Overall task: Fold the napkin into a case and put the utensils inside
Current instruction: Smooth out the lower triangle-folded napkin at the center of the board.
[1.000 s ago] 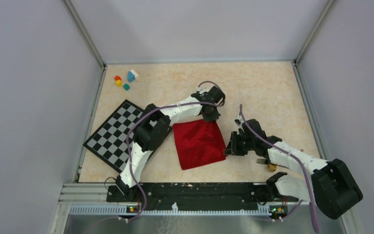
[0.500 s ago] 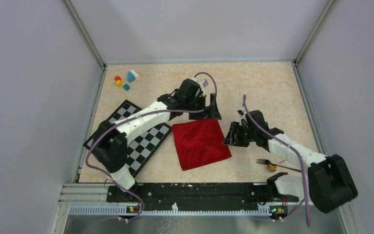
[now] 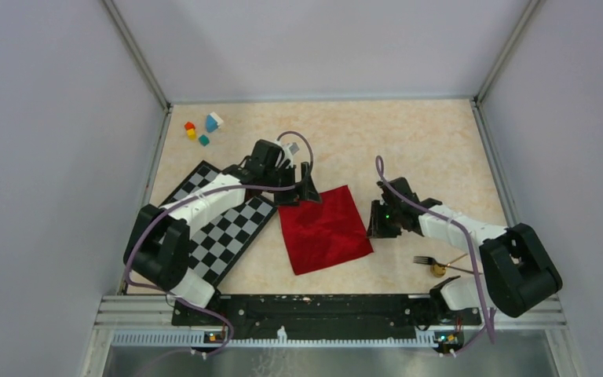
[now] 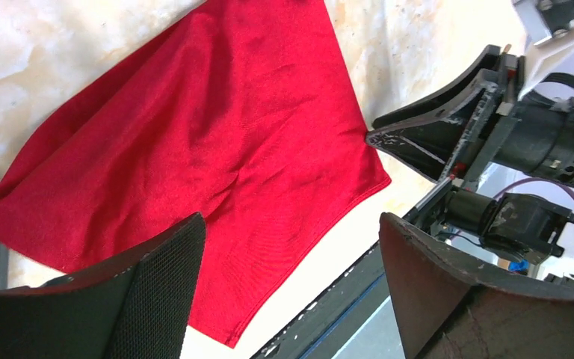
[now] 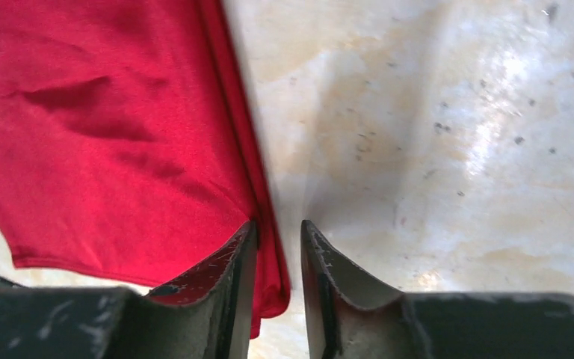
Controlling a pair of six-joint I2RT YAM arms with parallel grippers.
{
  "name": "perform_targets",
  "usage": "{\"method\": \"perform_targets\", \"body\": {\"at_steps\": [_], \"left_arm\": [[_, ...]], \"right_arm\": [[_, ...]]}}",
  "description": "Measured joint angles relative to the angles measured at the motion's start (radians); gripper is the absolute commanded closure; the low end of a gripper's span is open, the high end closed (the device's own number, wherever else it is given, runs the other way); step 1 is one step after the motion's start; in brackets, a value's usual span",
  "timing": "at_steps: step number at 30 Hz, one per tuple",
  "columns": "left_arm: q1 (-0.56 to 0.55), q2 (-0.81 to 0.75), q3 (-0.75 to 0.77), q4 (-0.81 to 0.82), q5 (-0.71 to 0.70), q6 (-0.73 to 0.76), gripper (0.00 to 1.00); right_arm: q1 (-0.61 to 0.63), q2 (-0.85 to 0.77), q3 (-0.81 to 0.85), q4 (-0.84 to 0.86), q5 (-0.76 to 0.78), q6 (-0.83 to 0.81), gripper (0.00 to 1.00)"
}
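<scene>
Gaping wide, left jaws hang over napkin (image 4: 217,149).

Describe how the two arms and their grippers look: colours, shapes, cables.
Both the left arm and right arm have white links joined by bulky black joints, with a lilac cable looping loosely along each. The left gripper and right gripper carry black wedge-shaped fingers, scuffed pale at the edges; one left pad is mesh-textured.
</scene>
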Motion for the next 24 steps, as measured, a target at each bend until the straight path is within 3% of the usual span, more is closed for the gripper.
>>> {"method": "perform_targets", "body": {"at_steps": [5,7,13,16,21,24], "left_arm": [[0.008,0.027,-0.001,0.064,0.051,-0.027,0.13],[0.013,0.030,-0.001,0.083,0.069,-0.039,0.13],[0.029,0.048,0.000,0.129,0.108,-0.055,0.16],[0.031,0.095,0.003,0.145,0.120,-0.059,0.23],[0.031,0.213,0.018,0.140,0.072,-0.052,0.31],[0.031,0.247,0.021,0.130,0.034,-0.048,0.31]], "right_arm": [[0.000,0.008,-0.001,-0.027,0.068,0.023,0.96],[0.000,0.006,-0.002,-0.034,0.089,0.036,0.97],[0.002,-0.030,-0.002,-0.079,0.133,0.053,0.70],[0.010,-0.066,0.014,-0.119,0.135,0.040,0.68],[0.016,-0.093,0.060,-0.101,0.021,0.032,0.92],[0.032,-0.093,0.030,-0.062,-0.044,0.058,0.99]]}}
